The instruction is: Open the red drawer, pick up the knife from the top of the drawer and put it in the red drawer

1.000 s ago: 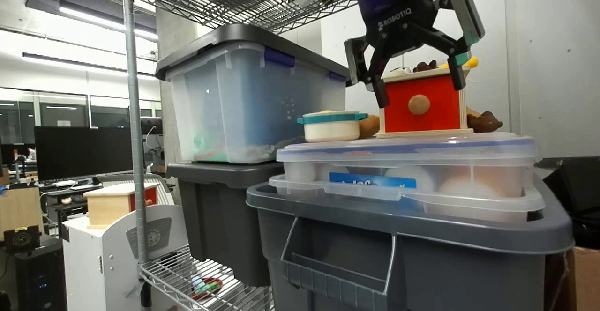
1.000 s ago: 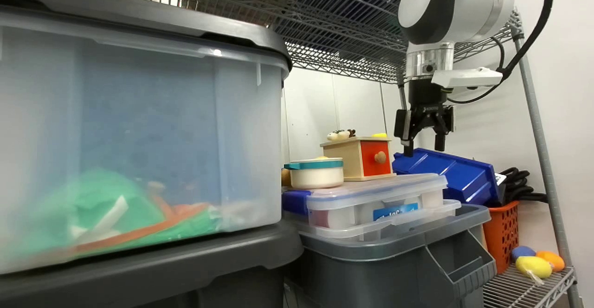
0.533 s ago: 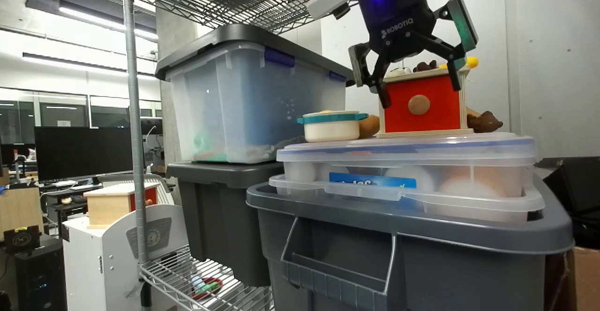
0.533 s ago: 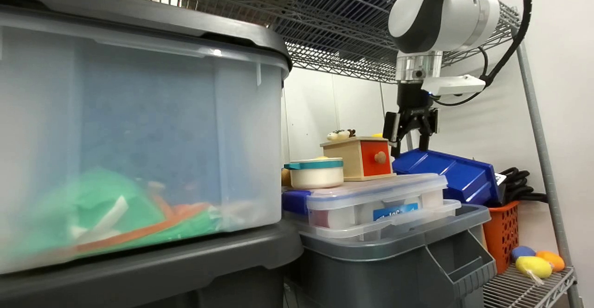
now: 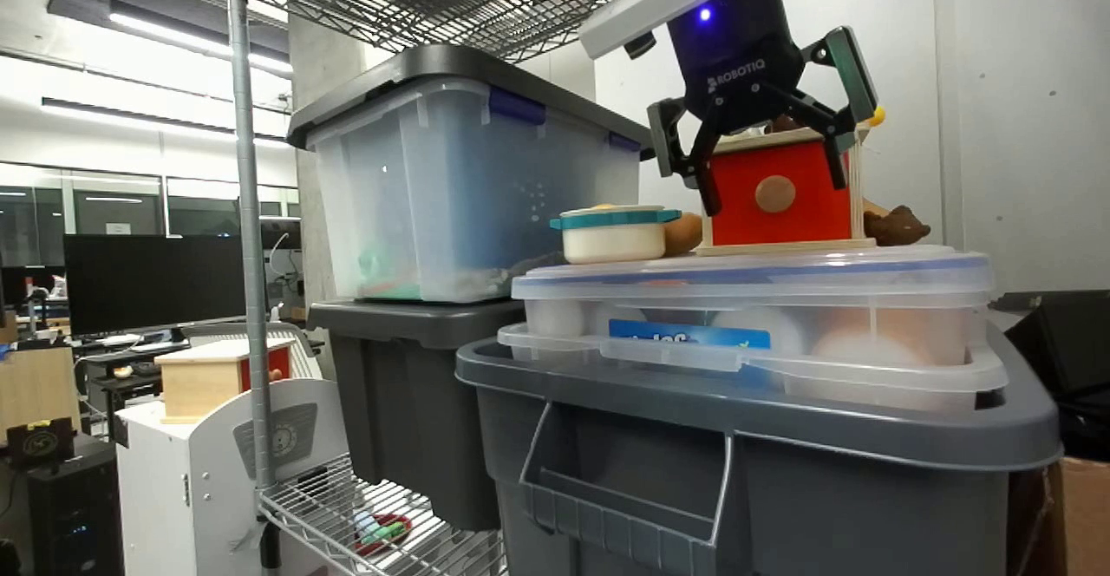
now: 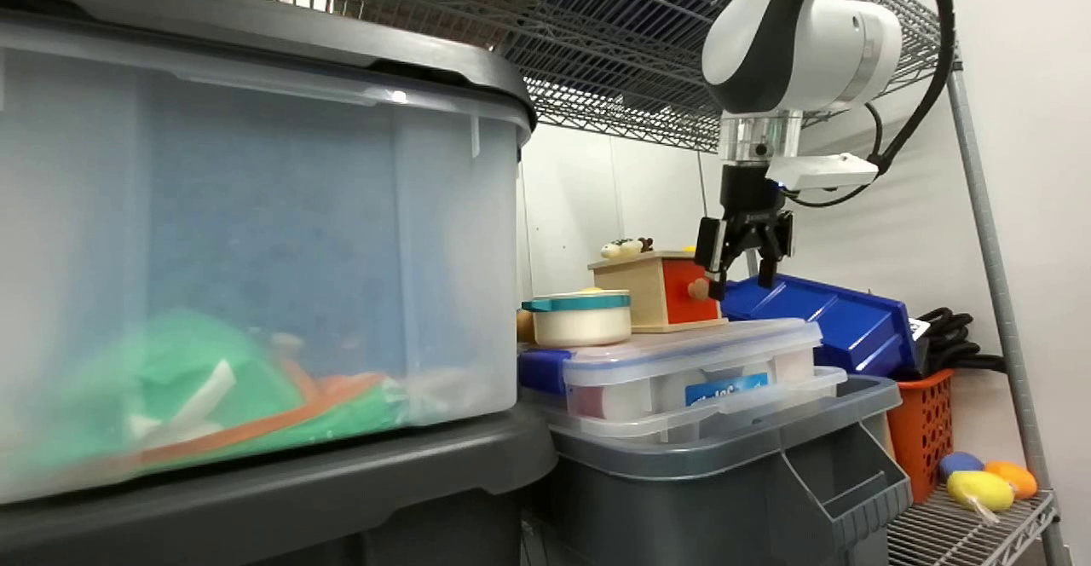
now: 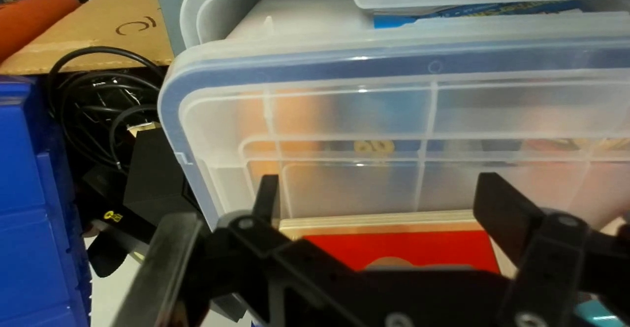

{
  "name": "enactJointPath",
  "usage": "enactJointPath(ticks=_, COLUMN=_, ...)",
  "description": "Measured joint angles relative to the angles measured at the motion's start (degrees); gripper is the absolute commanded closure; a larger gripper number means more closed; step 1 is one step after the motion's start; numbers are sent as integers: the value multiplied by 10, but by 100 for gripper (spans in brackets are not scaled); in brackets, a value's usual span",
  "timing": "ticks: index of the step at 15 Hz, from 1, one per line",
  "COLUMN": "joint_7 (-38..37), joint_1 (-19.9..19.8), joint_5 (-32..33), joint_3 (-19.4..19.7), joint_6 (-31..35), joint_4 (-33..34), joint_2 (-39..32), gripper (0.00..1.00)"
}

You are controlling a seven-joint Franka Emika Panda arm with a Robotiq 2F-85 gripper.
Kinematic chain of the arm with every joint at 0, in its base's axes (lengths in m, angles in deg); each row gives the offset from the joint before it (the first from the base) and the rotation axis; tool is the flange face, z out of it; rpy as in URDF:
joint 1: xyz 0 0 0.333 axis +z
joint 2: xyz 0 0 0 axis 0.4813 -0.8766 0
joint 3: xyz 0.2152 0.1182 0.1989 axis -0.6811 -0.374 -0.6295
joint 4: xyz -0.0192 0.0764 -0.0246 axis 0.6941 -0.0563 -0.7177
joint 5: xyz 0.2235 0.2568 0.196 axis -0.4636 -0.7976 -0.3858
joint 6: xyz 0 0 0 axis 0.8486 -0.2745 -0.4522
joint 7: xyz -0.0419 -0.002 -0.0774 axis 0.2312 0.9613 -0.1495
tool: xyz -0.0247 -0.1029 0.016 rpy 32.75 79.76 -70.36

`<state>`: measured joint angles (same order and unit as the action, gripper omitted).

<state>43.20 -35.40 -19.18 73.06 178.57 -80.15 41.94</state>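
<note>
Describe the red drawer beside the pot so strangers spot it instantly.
Find the big grey bin with a front handle, topped by a shallow clear tub. On that tub, beside a cream pot with a teal rim, stands a wooden box holding the red drawer. Unlike the pot, it is rectangular and red, with a round knob.

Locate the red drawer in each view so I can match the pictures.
In an exterior view: red drawer, upper half, right of centre.
In an exterior view: red drawer, near mid-height, right of centre.
Wrist view: red drawer, low, slightly right of centre, partly behind the gripper.
Shared landmark: the clear tub beneath it.
</note>
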Motion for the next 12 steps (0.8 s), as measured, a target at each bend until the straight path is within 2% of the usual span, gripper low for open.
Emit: enactJointPath(ticks=12, joint_7=11, joint_1=-2, joint_5=-6, joint_3=-2, joint_6=4, joint_4=50, joint_2=-44, gripper=0)
